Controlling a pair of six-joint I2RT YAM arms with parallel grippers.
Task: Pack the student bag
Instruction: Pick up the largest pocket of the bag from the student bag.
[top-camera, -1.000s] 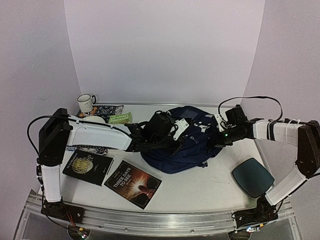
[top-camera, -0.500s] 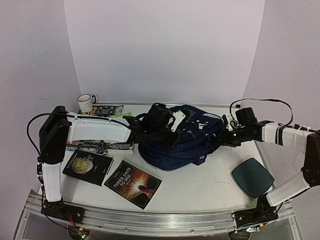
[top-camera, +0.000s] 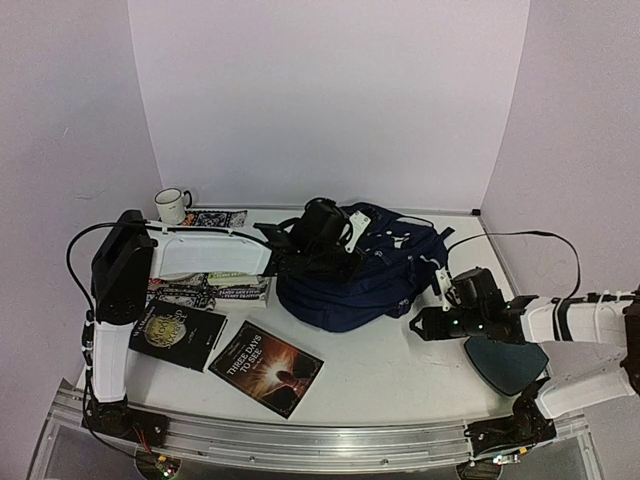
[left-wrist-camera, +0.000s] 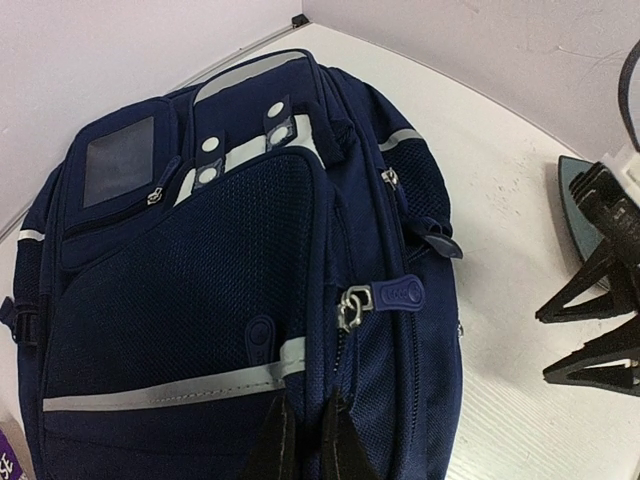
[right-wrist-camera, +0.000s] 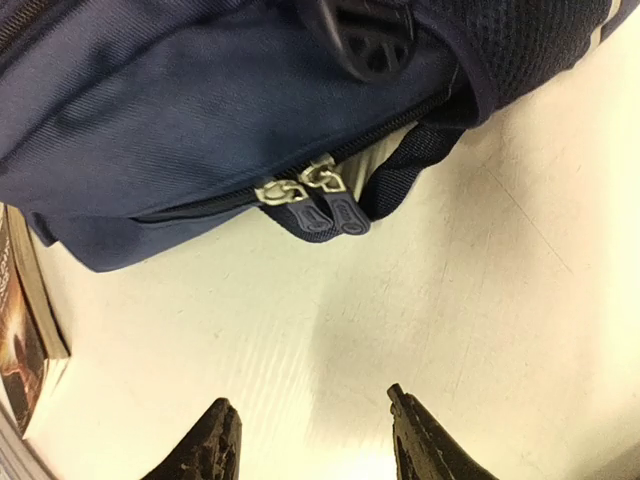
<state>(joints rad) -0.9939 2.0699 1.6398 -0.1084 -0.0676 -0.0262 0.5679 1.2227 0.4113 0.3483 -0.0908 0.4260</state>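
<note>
Navy blue fabric with pale stripes makes up the large backpack (top-camera: 360, 290), which lies at the middle of the white table (top-camera: 390, 380), toward the back, its mesh front pocket facing up. Your left gripper (left-wrist-camera: 305, 445) sits on the middle of the bag. Its 2 black fingers are drawn together, pinching a ridge of fabric beside the front pocket's zip.

Your right gripper (right-wrist-camera: 312, 435) hangs low over bare tabletop just right of the backpack and clear of it, jaws spread with nothing between them. From its wrist camera you see 2 silver zip sliders (right-wrist-camera: 298, 187) meeting on the bag's side.

A dark teal rounded pad (top-camera: 505, 360) lies near that gripper, partly under the right arm. Left of the backpack, a dark paperback titled Three Days to See (top-camera: 265, 368) and a black book with a gold emblem (top-camera: 177, 333) lie flat. A white mug (top-camera: 172, 205) stands at the far left corner.
</note>
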